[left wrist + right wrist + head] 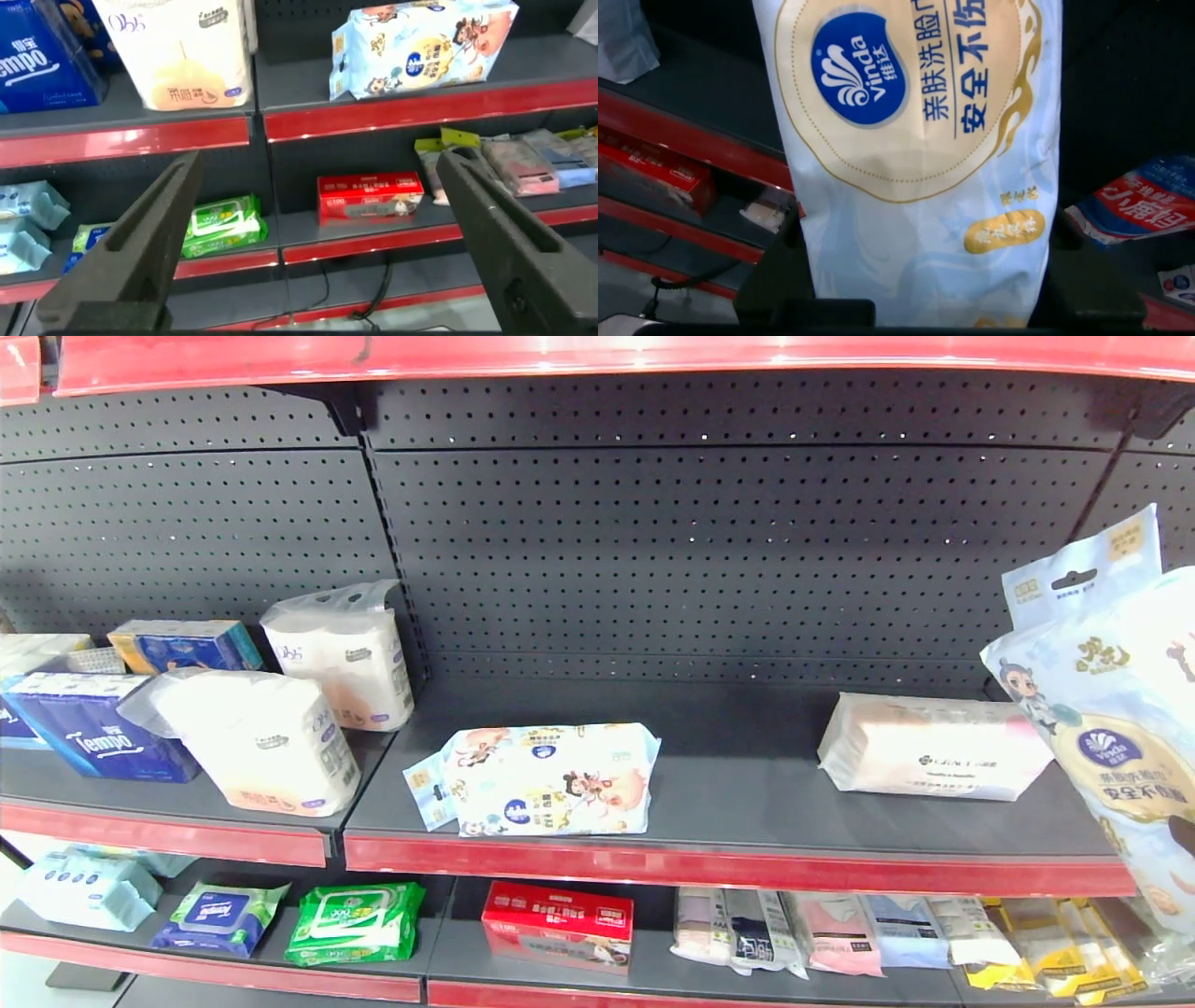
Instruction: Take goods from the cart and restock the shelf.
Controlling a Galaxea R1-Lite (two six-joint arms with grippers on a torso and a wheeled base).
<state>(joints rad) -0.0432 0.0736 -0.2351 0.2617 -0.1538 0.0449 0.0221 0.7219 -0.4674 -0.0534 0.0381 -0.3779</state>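
Observation:
A tall pale-blue goods pack (1111, 728) with a cartoon figure and a gold oval hangs upright at the right, in front of the middle shelf (728, 803). In the right wrist view the same pack (915, 140) sits between the dark fingers (775, 280) of my right gripper (920, 280), which is shut on its lower part. My left gripper (320, 168) is open with nothing between its fingers. It is held low in front of the shelf and faces the lower shelf's red box (371, 196).
On the middle shelf lie a cartoon-printed pack (546, 779), a white flat pack (934, 747), two toilet-roll packs (261, 737) and blue tissue boxes (89, 723). Bare shelf shows between the cartoon pack and the white pack. The lower shelf holds green wipes (355, 922) and a red box (557, 922).

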